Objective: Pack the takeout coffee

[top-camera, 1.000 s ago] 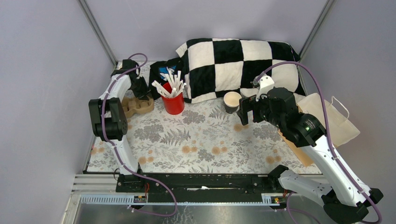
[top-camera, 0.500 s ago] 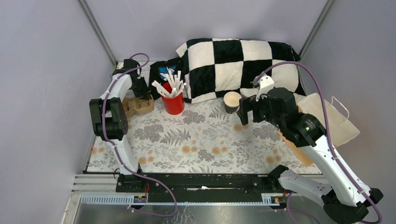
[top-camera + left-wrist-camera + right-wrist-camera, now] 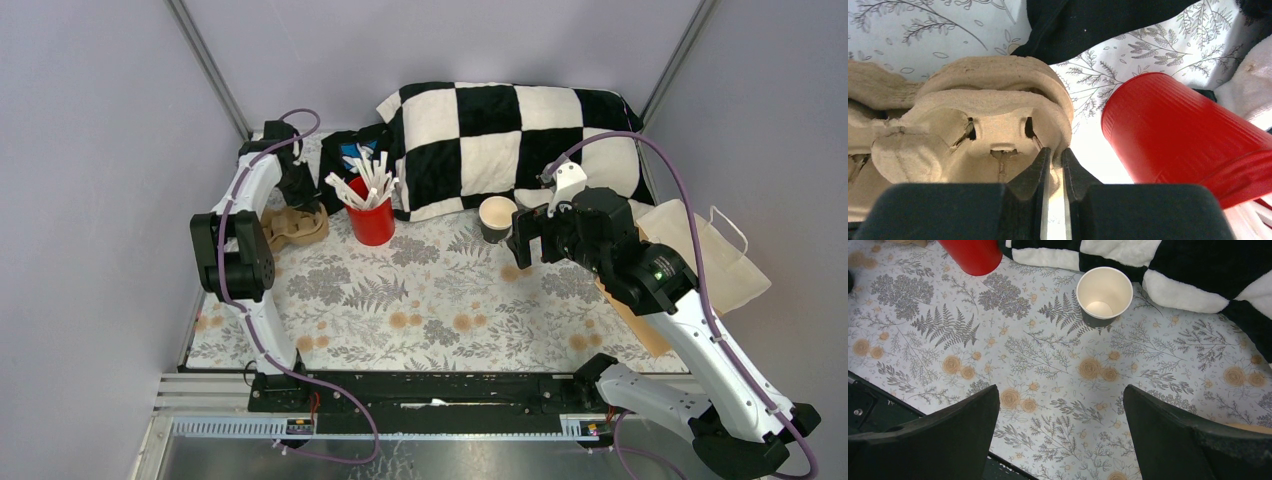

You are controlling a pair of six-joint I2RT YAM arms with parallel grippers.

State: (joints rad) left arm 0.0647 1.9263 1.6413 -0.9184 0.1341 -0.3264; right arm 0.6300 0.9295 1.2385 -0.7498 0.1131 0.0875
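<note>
The left gripper (image 3: 1054,152) is clamped on the right rim of the carrier (image 3: 973,115), far left, beside the red cup (image 3: 1178,145). The right gripper (image 3: 1060,399) hangs with its jaws wide apart over the cloth (image 3: 1158,375). The coffee cup (image 3: 1104,294) stands upright and open-topped, just near of the pillow (image 3: 1168,260), right of centre.

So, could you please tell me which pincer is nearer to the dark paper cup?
Right. The right pincer hangs open close by the cup; the left pincer is far across the table, closed on the rim of the cardboard tray.
</note>
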